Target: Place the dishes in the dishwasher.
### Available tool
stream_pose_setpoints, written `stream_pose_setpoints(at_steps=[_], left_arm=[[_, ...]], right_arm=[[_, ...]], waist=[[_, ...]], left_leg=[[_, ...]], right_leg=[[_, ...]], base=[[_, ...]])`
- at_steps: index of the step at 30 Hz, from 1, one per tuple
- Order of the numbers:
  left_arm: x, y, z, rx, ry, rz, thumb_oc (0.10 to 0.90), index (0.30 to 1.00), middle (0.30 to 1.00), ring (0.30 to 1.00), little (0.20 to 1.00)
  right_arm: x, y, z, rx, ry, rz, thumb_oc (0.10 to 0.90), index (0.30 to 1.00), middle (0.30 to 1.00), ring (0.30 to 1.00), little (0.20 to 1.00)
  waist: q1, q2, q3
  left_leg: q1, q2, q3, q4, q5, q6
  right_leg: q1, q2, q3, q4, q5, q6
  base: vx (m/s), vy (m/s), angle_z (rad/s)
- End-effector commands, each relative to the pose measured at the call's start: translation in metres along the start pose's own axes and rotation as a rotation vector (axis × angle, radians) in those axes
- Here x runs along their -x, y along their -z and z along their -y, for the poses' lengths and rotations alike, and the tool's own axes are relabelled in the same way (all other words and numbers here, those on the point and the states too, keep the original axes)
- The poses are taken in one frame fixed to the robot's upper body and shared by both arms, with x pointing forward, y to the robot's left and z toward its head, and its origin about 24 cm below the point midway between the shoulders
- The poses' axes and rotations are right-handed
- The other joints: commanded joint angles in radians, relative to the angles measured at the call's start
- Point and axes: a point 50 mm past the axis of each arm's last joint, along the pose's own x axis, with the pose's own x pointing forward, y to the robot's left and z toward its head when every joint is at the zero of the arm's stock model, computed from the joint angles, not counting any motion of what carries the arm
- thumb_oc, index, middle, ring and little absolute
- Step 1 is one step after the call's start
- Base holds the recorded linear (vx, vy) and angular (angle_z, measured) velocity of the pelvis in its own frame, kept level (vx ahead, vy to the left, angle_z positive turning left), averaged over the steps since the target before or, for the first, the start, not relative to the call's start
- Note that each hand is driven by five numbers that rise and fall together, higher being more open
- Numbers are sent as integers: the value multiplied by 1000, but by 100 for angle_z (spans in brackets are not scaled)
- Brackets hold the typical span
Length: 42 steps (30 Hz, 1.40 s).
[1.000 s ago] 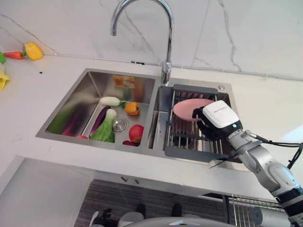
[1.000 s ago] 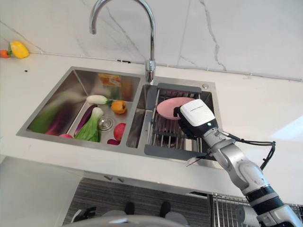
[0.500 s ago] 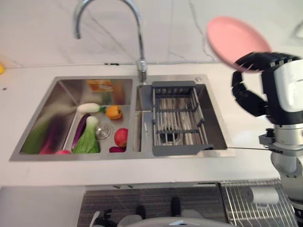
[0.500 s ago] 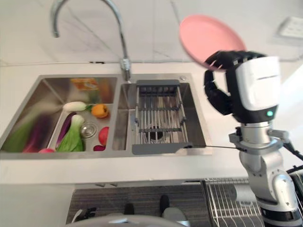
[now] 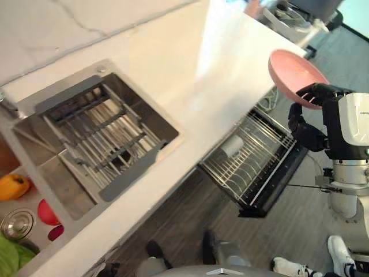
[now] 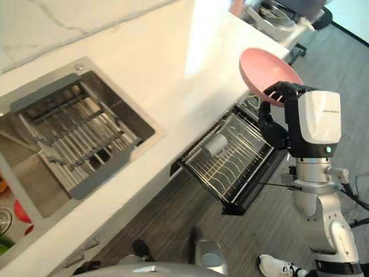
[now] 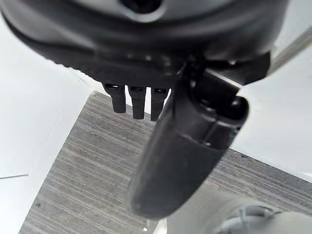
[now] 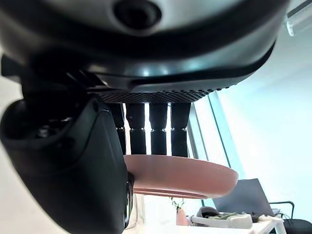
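Observation:
My right hand (image 5: 307, 122) is raised off the end of the white counter (image 5: 190, 75) and is shut on a pink plate (image 5: 293, 69). The plate stands tilted above the hand. In the right wrist view the fingers (image 8: 155, 129) lie over the pink plate (image 8: 180, 175) and the thumb (image 8: 73, 165) presses from beneath. Below and to the left, the dishwasher's wire rack (image 6: 230, 164) is pulled out from under the counter, with a white cup (image 6: 215, 145) lying in it. My left hand (image 7: 165, 161) hangs relaxed over the grey floor.
The steel sink (image 5: 164, 124) holds a grey drying rack (image 5: 95, 135) on the left of the counter. An orange pepper (image 5: 11, 186) and a red fruit (image 5: 49, 213) lie in the other basin. Grey plank floor (image 5: 288, 219) surrounds the pulled-out rack.
The camera has swung right, from the sink to the counter's end. My right hand lifted the pink plate out of the sink rack and carried it right, above the open dishwasher rack.

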Motion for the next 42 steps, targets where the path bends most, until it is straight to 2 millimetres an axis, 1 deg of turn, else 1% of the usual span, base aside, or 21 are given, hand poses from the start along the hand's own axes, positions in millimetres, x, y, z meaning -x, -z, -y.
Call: stream_pose_setpoints(at_steps=[1,2,3,5,6,7,10,12,14,15,18,24,28,29,30,31,32,33,35,41,42], left_arm=[[-5,-55,-2,74,-22,185,800,900,900,900,900],[-5,-57,-1,111,-31,186,800,900,900,900,900],[-5,-58,0,183,-43,179,800,900,900,900,900],[-4,-58,6,210,-32,165,800,900,900,900,900],[-4,-58,6,210,-32,165,800,900,900,900,900],[-4,-54,12,220,-17,141,800,900,900,900,900],[-2,-52,19,218,5,131,800,900,900,900,900],[-2,-50,20,211,12,127,800,900,900,900,900],[-2,-49,22,188,24,128,800,900,900,900,900],[-2,-49,22,189,24,128,800,900,900,900,900],[-1,-43,24,175,38,108,800,900,900,900,900],[0,-38,27,146,54,97,800,900,900,900,900],[0,-36,27,134,56,93,800,900,900,900,900],[0,-36,27,135,56,93,800,900,900,900,900],[0,-36,27,128,61,94,800,900,900,900,900],[0,-36,27,129,61,94,800,900,900,900,900],[0,-34,28,125,67,87,800,900,900,900,900],[0,-34,28,126,66,87,800,900,900,900,900],[0,-32,28,125,71,79,800,900,900,900,900],[0,-32,29,143,71,77,800,900,900,900,900],[0,-32,30,154,70,73,800,900,900,900,900]], right_arm=[[-30,-12,43,61,266,104,400,300,300,300,300],[-27,-13,40,40,245,100,400,300,300,300,300],[-18,-12,32,27,163,86,400,300,300,300,300],[-8,-6,23,16,87,42,400,300,300,300,300],[-8,-6,23,16,87,42,400,300,300,300,300],[-1,-5,17,7,17,26,400,300,300,300,300],[9,-2,4,-3,-94,9,400,300,300,300,300],[11,0,-1,-4,-121,4,400,300,300,300,300],[18,4,-16,-2,-215,-14,400,300,300,300,300],[18,4,-16,-3,-215,-12,400,300,300,300,300],[24,7,-36,8,-334,-10,400,300,300,300,300],[28,12,-51,23,-420,-22,400,300,300,300,300],[39,18,-69,-16,-526,-72,400,300,300,300,300],[38,18,-70,-16,-526,-71,400,300,300,300,300],[48,23,-82,-54,-600,-123,400,300,300,300,300],[48,23,-82,-54,-600,-122,400,300,300,300,300],[54,26,-89,-73,-641,-156,400,300,300,300,300],[54,26,-89,-73,-641,-155,400,300,300,300,300],[62,29,-96,-82,-691,-188,400,300,300,300,300],[68,34,-105,-44,-736,-205,400,300,300,300,300],[72,39,-109,-8,-767,-212,400,300,300,300,300]], waist=[[37,-17,-38],[40,-16,-36],[39,-5,-33],[34,2,-23],[34,2,-23],[30,13,-21],[36,34,-16],[35,38,-17],[47,51,-17],[44,51,-16],[67,57,-20],[85,59,-27],[99,61,-31],[99,61,-31],[103,62,-31],[103,62,-31],[106,65,-31],[105,64,-30],[109,67,-32],[113,74,-32],[117,76,-33]], left_leg=[[-107,-3,-85,-34,16,-78],[-120,1,-83,-26,28,-88],[-150,21,-62,-7,63,-96],[-161,26,-101,16,74,-106],[-161,26,-101,16,74,-106],[-160,32,-114,20,83,-112],[-159,39,-139,9,110,-122],[-158,40,-145,3,116,-124],[-154,39,-170,-7,124,-129],[-154,38,-172,-7,124,-129],[-146,35,-197,-11,129,-132],[-142,30,-217,-12,130,-133],[-136,24,-226,-21,135,-135],[-136,24,-226,-21,135,-135],[-135,23,-226,-23,135,-134],[-134,23,-226,-24,135,-134],[-132,21,-226,-25,136,-135],[-132,21,-226,-26,136,-135],[-129,19,-225,-28,136,-137],[-126,16,-225,-33,135,-137],[-124,15,-224,-33,132,-137]], right_leg=[[159,-8,6,-248,-53,-21],[148,-5,5,-267,-65,-18],[123,9,9,-267,-63,-19],[144,22,-5,-267,-67,-39],[144,22,-5,-267,-67,-39],[169,36,-26,-267,-81,-52],[196,59,-48,-267,-105,-72],[201,65,-54,-267,-111,-75],[214,75,-66,-267,-123,-85],[216,75,-67,-267,-123,-85],[239,83,-88,-267,-135,-96],[260,86,-114,-267,-145,-101],[268,88,-133,-267,-148,-104],[269,88,-133,-267,-148,-104],[271,86,-141,-267,-147,-104],[272,86,-141,-267,-147,-104],[274,85,-150,-267,-146,-103],[275,85,-150,-267,-146,-103],[277,82,-163,-267,-145,-102],[275,76,-173,-267,-143,-96],[275,72,-174,-267,-142,-94]], base=[[-193,-131,-80],[-257,-215,-64],[-171,-208,-78],[-65,-173,-33],[-25,-132,8],[-14,-104,-20],[-28,-96,36],[-25,-45,33],[-11,-39,25],[6,-15,19],[5,-31,32],[11,-18,28],[17,-6,27],[19,-6,13],[12,-4,5],[23,-1,4],[12,3,4],[22,5,6],[18,2,4],[3,0,1],[0,0,0]])
